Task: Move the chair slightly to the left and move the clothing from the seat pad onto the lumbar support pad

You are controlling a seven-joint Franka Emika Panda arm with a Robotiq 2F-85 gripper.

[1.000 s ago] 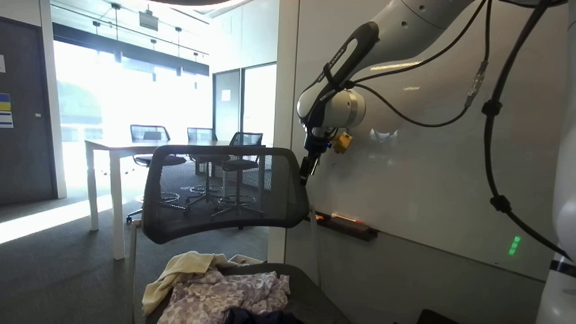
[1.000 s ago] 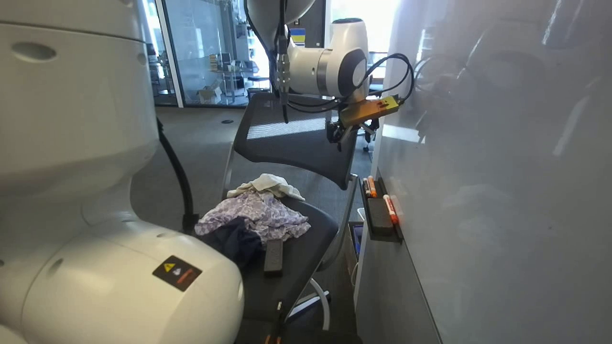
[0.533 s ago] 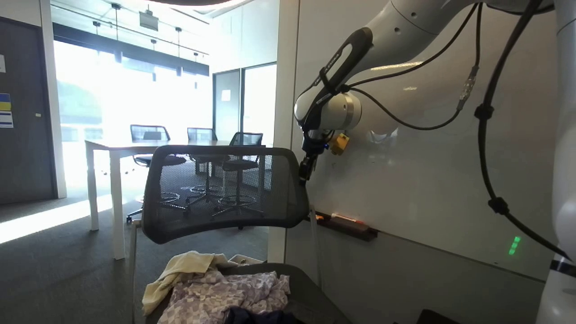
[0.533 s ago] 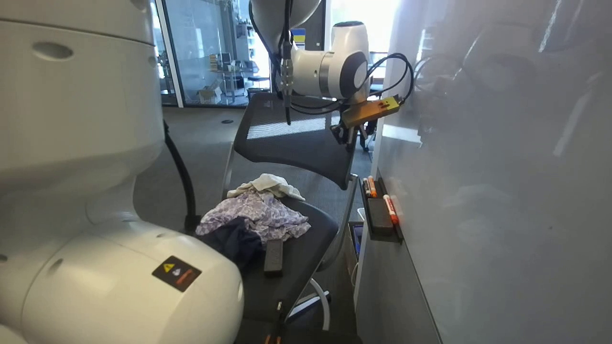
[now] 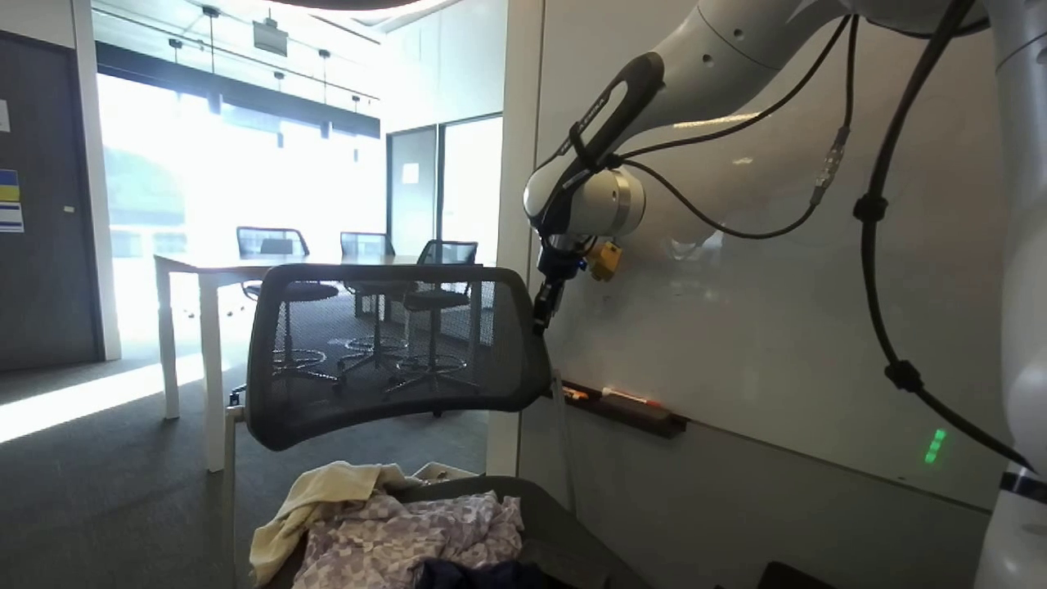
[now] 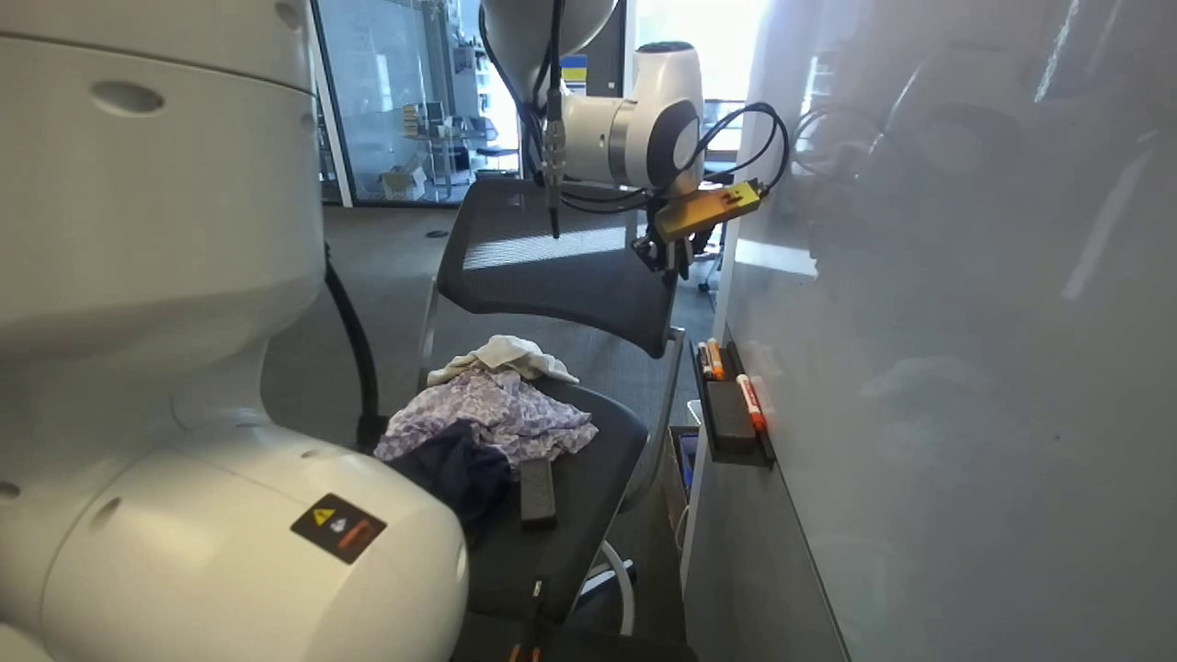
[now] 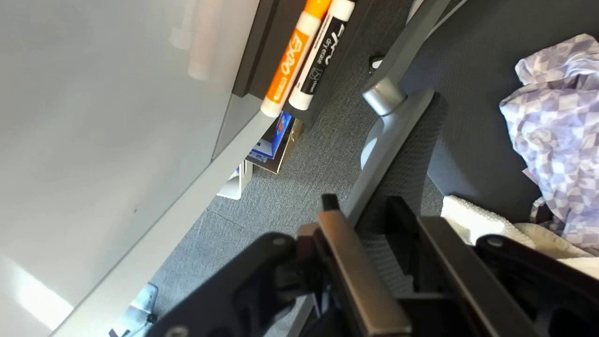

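The dark chair has a mesh backrest (image 6: 552,271), taken as the lumbar support pad, above a black seat pad (image 5: 564,523). Clothing lies heaped on the seat: a checked purple-white cloth (image 5: 409,532), a cream towel (image 5: 343,487) and a navy piece (image 6: 455,464). My gripper (image 7: 362,205) points down at the backrest's side edge by the whiteboard, with that frame edge passing between its fingers. They stand partly apart, one outside the frame and one over the mesh. Whether both press on it is unclear. In an exterior view the gripper (image 5: 543,315) overlaps the backrest's right edge.
A whiteboard (image 6: 919,322) rises close beside the chair. Its ledge (image 6: 733,437) holds markers and a dark block. Another dark block (image 6: 538,494) lies on the seat beside the clothing. A table (image 5: 204,266) and further chairs stand behind.
The fingers have drawn closer together around the backrest edge. In both exterior views my gripper and the chair have shifted slightly left, the clothing moving along with the seat.
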